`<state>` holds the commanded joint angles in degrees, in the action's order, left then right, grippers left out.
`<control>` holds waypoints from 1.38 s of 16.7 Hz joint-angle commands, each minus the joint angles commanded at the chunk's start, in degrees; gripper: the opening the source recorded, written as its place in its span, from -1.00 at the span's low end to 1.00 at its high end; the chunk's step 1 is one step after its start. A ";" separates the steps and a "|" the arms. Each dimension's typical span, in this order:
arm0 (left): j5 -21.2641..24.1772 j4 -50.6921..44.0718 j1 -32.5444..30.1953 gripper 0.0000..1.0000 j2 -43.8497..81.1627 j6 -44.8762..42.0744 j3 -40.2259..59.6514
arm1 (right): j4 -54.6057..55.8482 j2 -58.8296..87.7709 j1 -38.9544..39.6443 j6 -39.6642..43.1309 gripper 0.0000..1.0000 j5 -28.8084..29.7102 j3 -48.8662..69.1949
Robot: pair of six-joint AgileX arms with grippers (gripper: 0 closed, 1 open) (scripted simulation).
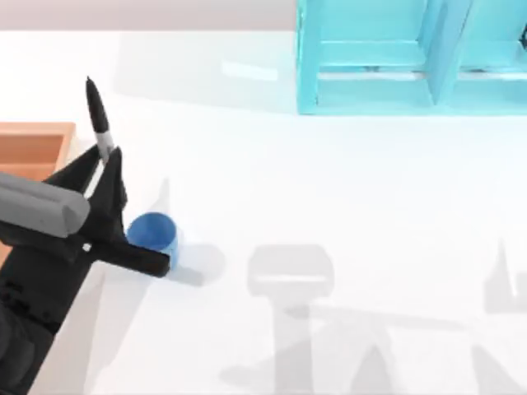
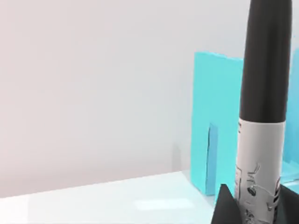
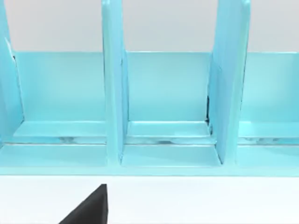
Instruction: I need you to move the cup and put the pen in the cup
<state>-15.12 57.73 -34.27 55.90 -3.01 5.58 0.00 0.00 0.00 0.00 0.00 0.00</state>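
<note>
Left gripper point(image 1: 105, 177) is clamping the pen point(image 1: 99, 123) at the left side of the table point(image 1: 329, 206), fingers closed on the lower end of the grey-white label band. The pen is showing as a slim round marker: matte black tapering upper part ending in a narrow tip, grey-white mid barrel below it. In the left wrist view the pen point(image 2: 261, 116) is standing upright out of the black fingers point(image 2: 226, 207); the black section is smooth and featureless, and the label is carrying small dark print, too small to read.

The cup point(image 1: 152, 233) is sitting upright on the table, just beside the left gripper on its right side, with one black finger crossing in front of its lower edge. It is reading as a small round tumbler, translucent blue plastic, plain sides, open mouth upward. The pen is well above and to the left of it in the top view, not in the cup.

The table surface is plain white and smooth, carrying soft grey shadows. A turquoise shelf unit point(image 1: 412, 58) is standing at the far edge, right of centre: flat glossy panels, upright dividers, rectangular bays. An orange-brown wooden tray point(image 1: 33, 148) is lying at the left edge.

Right wrist view is facing the shelf unit point(image 3: 163, 93); a black fingertip point(image 3: 91, 207) is showing, and I cannot tell whether the right gripper is open or closed.
</note>
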 joint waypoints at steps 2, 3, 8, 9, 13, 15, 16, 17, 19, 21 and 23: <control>0.11 2.75 0.37 -1.00 -1.59 -0.53 -1.83 | 0.00 0.00 0.00 0.00 1.00 0.00 0.00; 0.13 3.24 0.44 -1.00 -1.88 -0.62 -2.15 | 0.00 0.00 0.00 0.00 1.00 0.00 0.00; 0.07 3.12 0.25 -1.00 -1.62 -0.66 -2.02 | 0.00 0.00 0.00 0.00 1.00 0.00 0.00; 0.09 3.25 0.27 -1.00 -1.49 -0.65 -1.95 | 0.00 0.00 0.00 0.00 1.00 0.00 0.00; 0.83 8.58 1.16 -1.00 4.45 -0.39 -0.47 | 0.00 0.00 0.00 0.00 1.00 0.00 0.00; 1.41 11.08 1.58 -1.00 8.20 -0.37 0.12 | 0.00 0.00 0.00 0.00 1.00 0.00 0.00; 1.80 12.10 1.71 -1.00 9.76 -0.38 0.29 | 0.00 0.00 0.00 0.00 1.00 0.00 0.00; 2.16 13.30 1.85 -1.00 11.60 -0.36 0.51 | 0.00 0.00 0.00 0.00 1.00 0.00 0.00; 2.62 15.82 2.43 -1.00 14.54 -0.28 1.29 | 0.00 0.00 0.00 0.00 1.00 0.00 0.00; 3.13 18.74 2.87 -1.00 18.85 -0.23 1.97 | 0.00 0.00 0.00 0.00 1.00 0.00 0.00; 3.78 21.53 3.58 -1.00 21.98 -0.08 2.73 | 0.00 0.00 0.00 0.00 1.00 0.00 0.00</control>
<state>-11.34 79.26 -30.69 77.88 -3.09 8.31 0.00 0.00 0.00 0.00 0.00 0.00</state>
